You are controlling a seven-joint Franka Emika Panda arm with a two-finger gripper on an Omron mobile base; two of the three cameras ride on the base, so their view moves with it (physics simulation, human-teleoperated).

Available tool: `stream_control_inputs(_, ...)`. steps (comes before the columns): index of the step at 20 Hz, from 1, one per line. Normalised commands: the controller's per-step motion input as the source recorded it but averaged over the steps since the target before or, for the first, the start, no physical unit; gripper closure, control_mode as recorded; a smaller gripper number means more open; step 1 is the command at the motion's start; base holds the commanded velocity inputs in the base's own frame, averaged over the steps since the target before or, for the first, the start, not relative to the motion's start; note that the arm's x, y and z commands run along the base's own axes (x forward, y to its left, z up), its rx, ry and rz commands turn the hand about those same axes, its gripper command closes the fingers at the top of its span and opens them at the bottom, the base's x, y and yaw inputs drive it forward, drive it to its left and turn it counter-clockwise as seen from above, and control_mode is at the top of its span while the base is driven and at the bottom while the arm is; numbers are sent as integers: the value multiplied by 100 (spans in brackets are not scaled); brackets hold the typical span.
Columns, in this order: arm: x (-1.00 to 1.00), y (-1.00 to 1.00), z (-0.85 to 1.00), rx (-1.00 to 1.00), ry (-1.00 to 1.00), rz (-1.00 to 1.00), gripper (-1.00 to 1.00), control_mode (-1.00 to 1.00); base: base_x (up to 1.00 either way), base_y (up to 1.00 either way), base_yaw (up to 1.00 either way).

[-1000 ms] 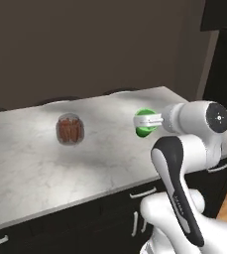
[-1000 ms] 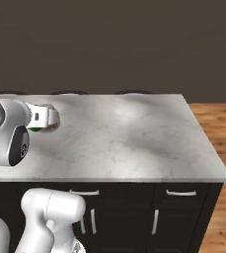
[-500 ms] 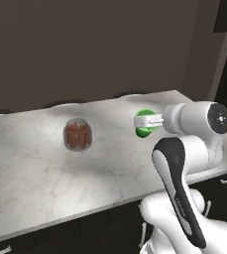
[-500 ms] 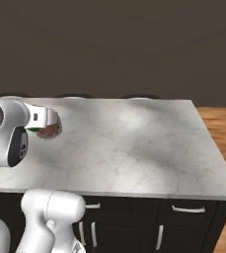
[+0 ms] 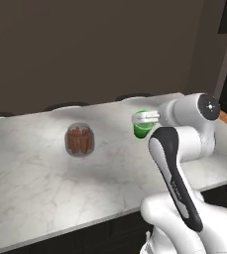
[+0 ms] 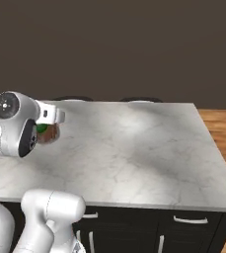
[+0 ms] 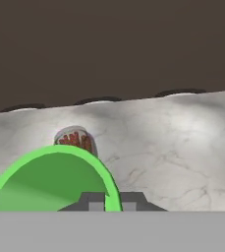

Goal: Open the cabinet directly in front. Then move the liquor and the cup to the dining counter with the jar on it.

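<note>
Hand view: gripper (image 7: 112, 201) clamped tight on cup (image 7: 52, 179) rim, cup held above counter (image 7: 182, 147) short of jar (image 7: 74, 140), presumably for set-down beside it.

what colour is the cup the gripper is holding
Bright green; the cup shows best in the hand view, pinched at its rim by the gripper.
</note>
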Motion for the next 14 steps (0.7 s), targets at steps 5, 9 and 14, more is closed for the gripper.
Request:
stream_control_inputs(5,44,-7,-52,0,31,8,100,-100,0,0,0)
stream_control_inputs(9,4,-11,-64,4,19,14,100,-100,0,0,0)
stream_control_inputs(14,2,-4,-64,1,2,10,100,-100,0,0,0)
